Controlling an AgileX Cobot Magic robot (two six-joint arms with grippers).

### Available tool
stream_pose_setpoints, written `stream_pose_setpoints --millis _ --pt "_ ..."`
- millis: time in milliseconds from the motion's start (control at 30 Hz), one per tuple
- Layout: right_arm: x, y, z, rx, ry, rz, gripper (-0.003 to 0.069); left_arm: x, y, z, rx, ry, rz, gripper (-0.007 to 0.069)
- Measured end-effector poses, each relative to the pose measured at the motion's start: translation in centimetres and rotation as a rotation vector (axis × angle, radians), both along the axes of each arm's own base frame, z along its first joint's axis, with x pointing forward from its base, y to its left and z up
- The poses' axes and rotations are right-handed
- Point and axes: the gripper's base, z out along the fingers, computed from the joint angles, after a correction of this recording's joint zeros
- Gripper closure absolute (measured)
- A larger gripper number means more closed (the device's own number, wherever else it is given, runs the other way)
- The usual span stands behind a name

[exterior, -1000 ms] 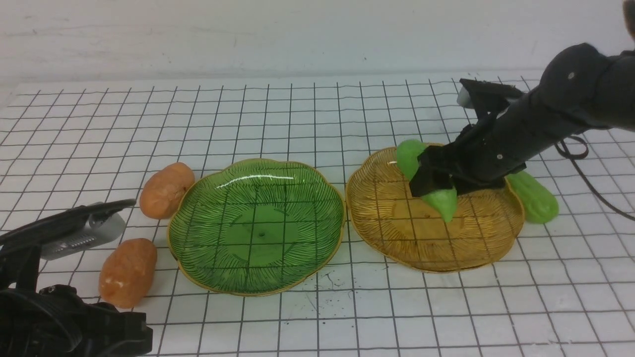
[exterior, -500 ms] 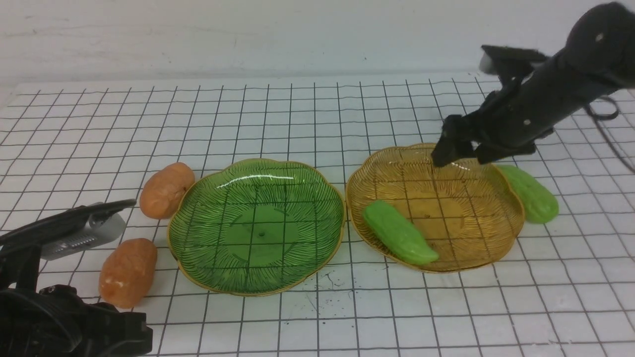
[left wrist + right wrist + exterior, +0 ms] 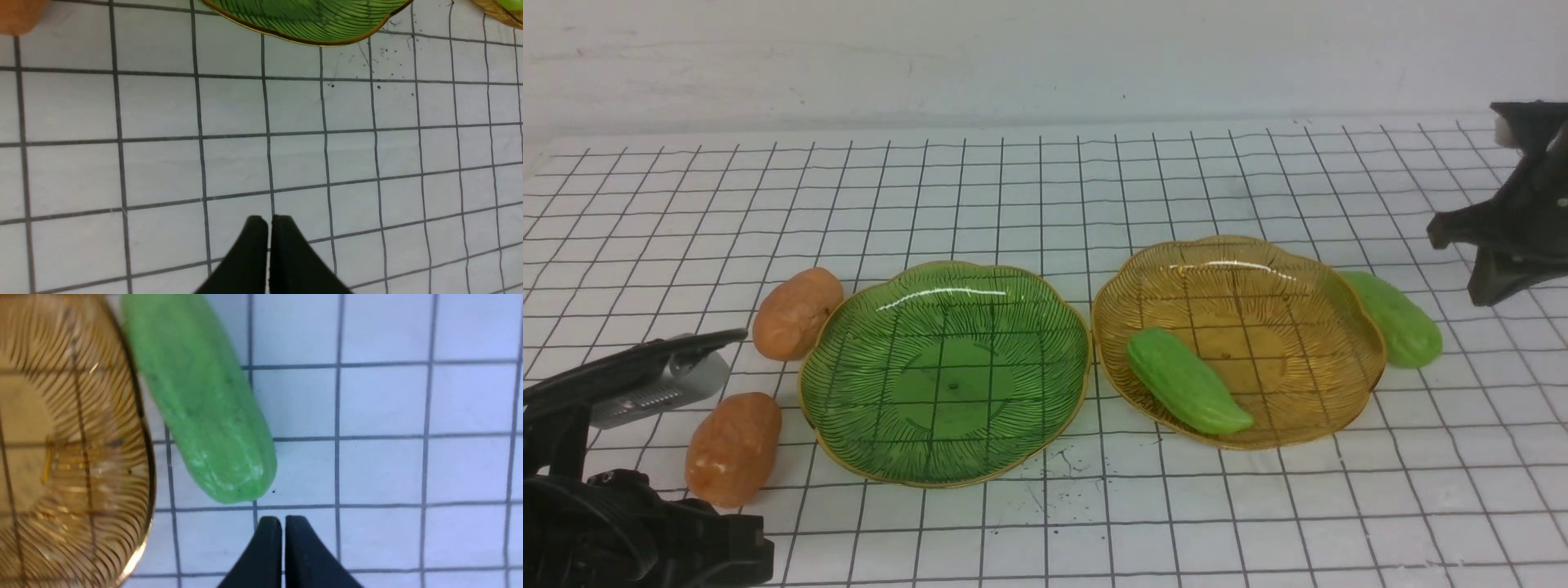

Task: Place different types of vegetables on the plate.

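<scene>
— Right claw?
— Closed to a hairline slit, gripping nothing, touching nothing. Poised over the gridded table, just short of the blunt end of the outer cucumber.
— Left claw?
— Likewise pinched together and empty, above bare squares near the edge of the green plate.
— And the vegetables?
— Plated cucumber lying aslant inside the amber plate, toward its near-left rim. Outer cucumber down on the table, tight against that plate's right rim, partly behind it. Far potato and near potato both on the table, left of the green plate.
— In the way?
— Only the amber rim, beside the outer cucumber.
— Hard to make out?
— From the front, right claw cropped by the right edge. Left claw's tips lost in the dark bulk at the lower-left corner. Hard to judge contact between the far potato and the green rim.
</scene>
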Motion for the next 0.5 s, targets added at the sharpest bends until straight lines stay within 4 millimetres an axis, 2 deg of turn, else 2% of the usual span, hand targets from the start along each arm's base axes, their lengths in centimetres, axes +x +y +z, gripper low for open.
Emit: stream_pose_setpoints --millis 100,233,267,300,333,500 --pt "0.1 0.1 0.0 0.003 -0.007 -0.018 0.0643 0.0 0.0 0.0 0.000 0.002 -0.001 0.0631" --pt "0.3 0.1 0.0 -0.025 -0.026 0.007 0.0527 0.0 0.0 0.0 0.000 0.002 -0.001 0.0631" --pt "0.4 0.1 -0.2 -0.027 -0.024 0.009 0.0477 0.0 0.0 0.0 0.000 0.002 -0.001 0.0631" --pt "0.4 0.1 -0.2 -0.027 -0.023 0.009 0.0468 0.0 0.0 0.0 0.000 0.002 -0.001 0.0631" --pt "0.5 0.2 -0.6 -0.026 -0.017 0.010 0.0399 0.0 0.0 0.0 0.000 0.002 -0.001 0.0631" --pt "1.0 0.3 -2.5 0.004 0.024 0.003 0.0151 0.0 0.0 0.0 0.000 0.002 -0.002 0.0631"
